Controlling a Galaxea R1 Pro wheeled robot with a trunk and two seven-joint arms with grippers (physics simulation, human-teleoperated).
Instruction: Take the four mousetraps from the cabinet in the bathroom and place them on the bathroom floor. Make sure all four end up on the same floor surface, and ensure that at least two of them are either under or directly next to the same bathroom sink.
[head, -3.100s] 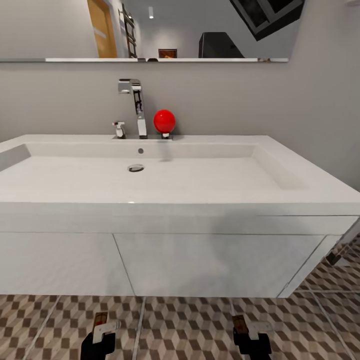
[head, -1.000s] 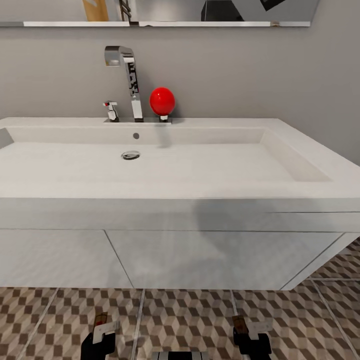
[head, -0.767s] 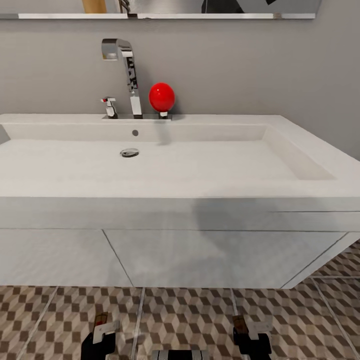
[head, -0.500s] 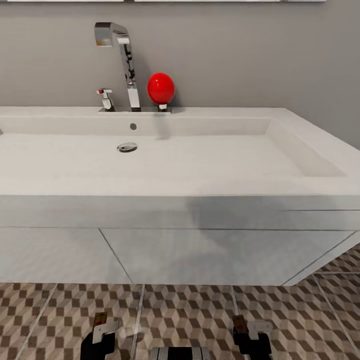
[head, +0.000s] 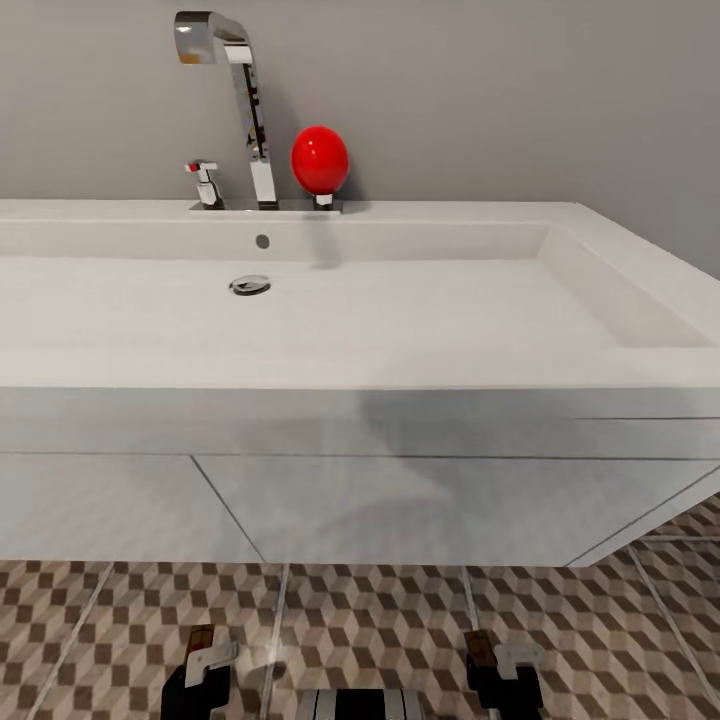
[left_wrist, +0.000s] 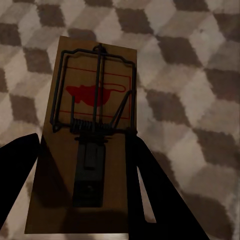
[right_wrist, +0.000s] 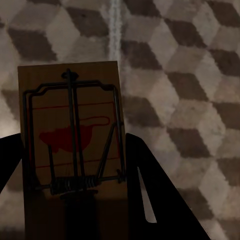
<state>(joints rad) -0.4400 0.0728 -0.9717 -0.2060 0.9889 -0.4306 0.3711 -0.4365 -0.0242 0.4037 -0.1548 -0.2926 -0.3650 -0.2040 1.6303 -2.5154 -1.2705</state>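
Note:
My left gripper (head: 205, 668) is shut on a mousetrap (head: 200, 636), low over the bathroom floor (head: 380, 620). In the left wrist view that tan mousetrap (left_wrist: 92, 145), with dark wire and a red print, sits between the dark fingers (left_wrist: 150, 192) above the cube-pattern tiles. My right gripper (head: 500, 668) is shut on another mousetrap (head: 477, 645); in the right wrist view the mousetrap (right_wrist: 70, 145) lies between the fingers (right_wrist: 155, 197). Straight ahead is the white bathroom sink (head: 400, 375). The cabinet is in view.
A tall chrome faucet (head: 245, 110) and a red ball (head: 320, 160) stand at the back of the basin. The white wall-hung vanity (head: 400, 505) hangs just ahead of both grippers, with tiled floor under it. A grey wall (head: 500, 100) closes the back.
The camera has moved closer to the sink and tilted down, so the mirror has left the top of the picture. Both grippers keep their traps. A grey robot part has appeared at bottom centre.

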